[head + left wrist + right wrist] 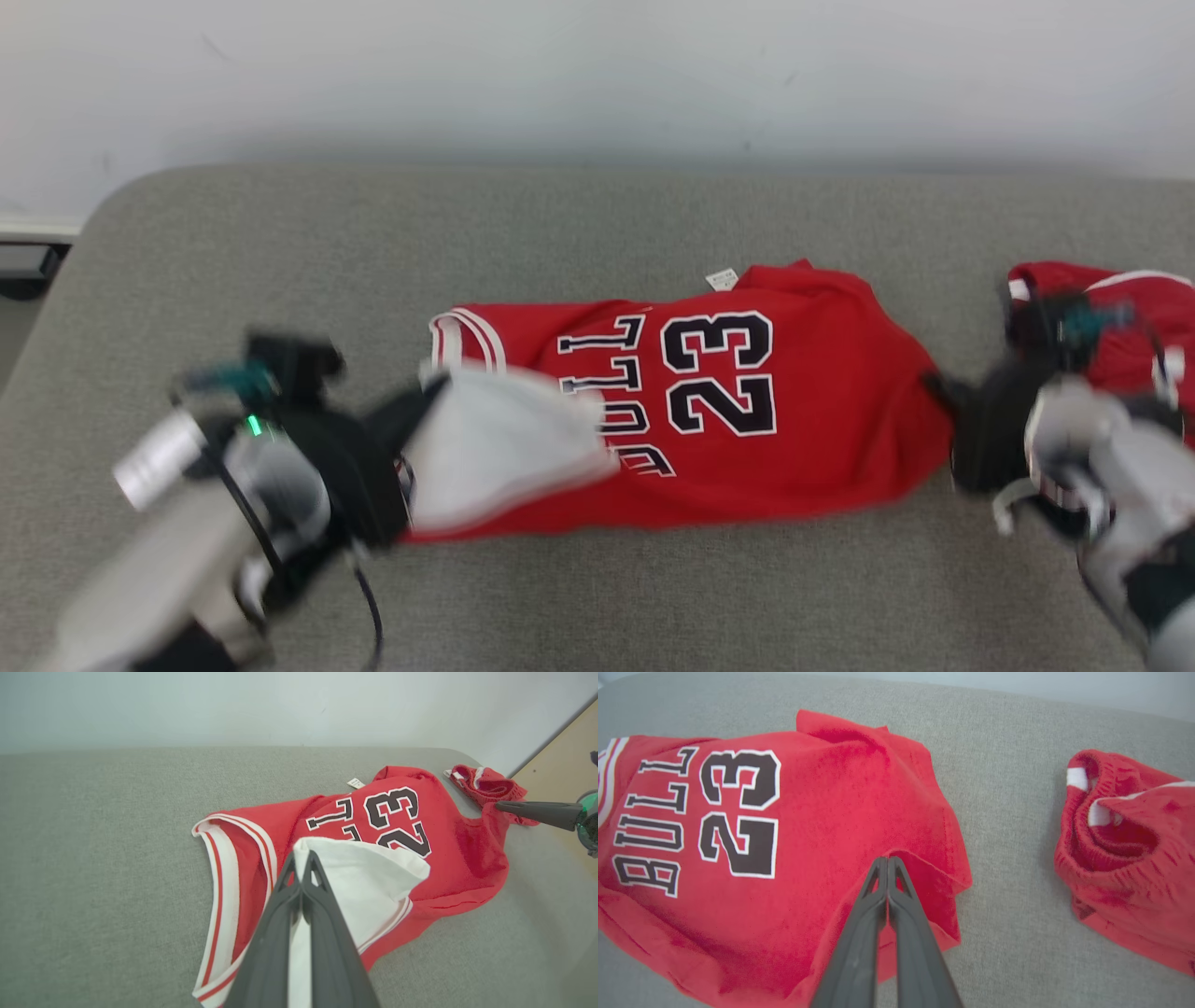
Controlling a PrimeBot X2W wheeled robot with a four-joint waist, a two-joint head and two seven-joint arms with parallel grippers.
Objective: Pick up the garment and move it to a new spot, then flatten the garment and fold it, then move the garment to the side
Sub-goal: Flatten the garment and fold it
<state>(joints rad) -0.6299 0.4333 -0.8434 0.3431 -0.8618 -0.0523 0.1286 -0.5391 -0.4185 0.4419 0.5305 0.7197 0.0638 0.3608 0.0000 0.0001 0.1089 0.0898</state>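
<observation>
garment point(747, 411) is lying rumpled mid-frame on the grey pad point(597, 579), white lining flipped up at its left end; judged mid-flattening, folding and the move aside pending. left gripper point(302, 858) is pinching that white flap, jaws closed; right gripper point(887, 861) is likewise clamping the red hem.
</observation>
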